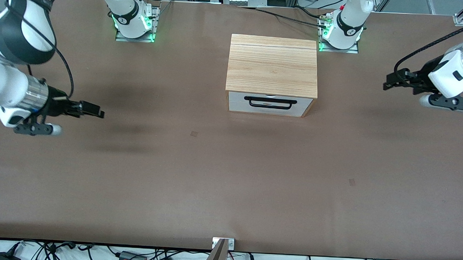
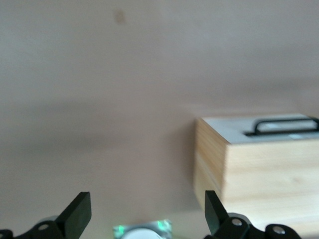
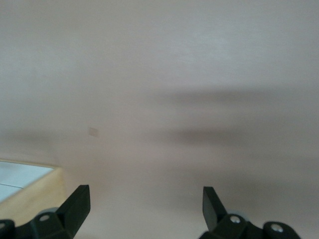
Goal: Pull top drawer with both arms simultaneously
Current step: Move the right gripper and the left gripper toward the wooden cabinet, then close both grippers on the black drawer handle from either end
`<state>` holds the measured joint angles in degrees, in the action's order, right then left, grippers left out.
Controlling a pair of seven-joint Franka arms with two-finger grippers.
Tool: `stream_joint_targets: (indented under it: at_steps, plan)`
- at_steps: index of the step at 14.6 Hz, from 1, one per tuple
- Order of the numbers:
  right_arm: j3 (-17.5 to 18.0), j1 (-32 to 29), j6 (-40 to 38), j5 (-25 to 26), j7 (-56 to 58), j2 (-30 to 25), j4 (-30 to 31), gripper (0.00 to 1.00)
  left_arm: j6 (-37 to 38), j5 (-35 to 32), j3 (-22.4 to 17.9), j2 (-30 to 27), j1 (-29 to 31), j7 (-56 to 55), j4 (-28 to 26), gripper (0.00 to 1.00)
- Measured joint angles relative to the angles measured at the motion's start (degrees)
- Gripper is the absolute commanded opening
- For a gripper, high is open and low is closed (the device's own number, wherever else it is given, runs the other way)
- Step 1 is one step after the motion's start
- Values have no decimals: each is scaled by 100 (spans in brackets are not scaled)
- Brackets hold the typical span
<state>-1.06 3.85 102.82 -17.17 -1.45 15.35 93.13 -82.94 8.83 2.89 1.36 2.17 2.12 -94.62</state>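
wood-grain cabinet (image 1: 272, 66) sits mid-table between your arm bases, and its top drawer (image 1: 269, 103) with the black handle (image 1: 270, 103) looks closed. your left gripper (image 1: 387, 83) and right gripper (image 1: 100, 113) hover over bare table (image 1: 230, 176) at their own ends, fingers spread, holding nothing.

i see even, bright overhead light on the table (image 1: 230, 176) in the front view, with soft smeared shadows under each arm. both wrist views look washed out and soft, their shadows streaked and edges hazy.
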Motion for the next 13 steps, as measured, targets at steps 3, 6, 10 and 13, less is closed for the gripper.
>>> stream_joint_targets:
  at_steps: [3,6,10,13]
  plan:
    - [22,309,489,-225,16,297,0,100,454,550,-1,225,13,37,-4,100]
    - [63,710,1011,-954,-12,513,151,100,494,1620,-2,665,53,61,-10,100]
    - [75,773,1147,-2650,431,800,216,100,180,3411,-15,1518,308,1165,-134,100]
    - [85,869,1211,-3322,1114,899,216,100,4,4183,-18,2044,367,2257,-236,100]
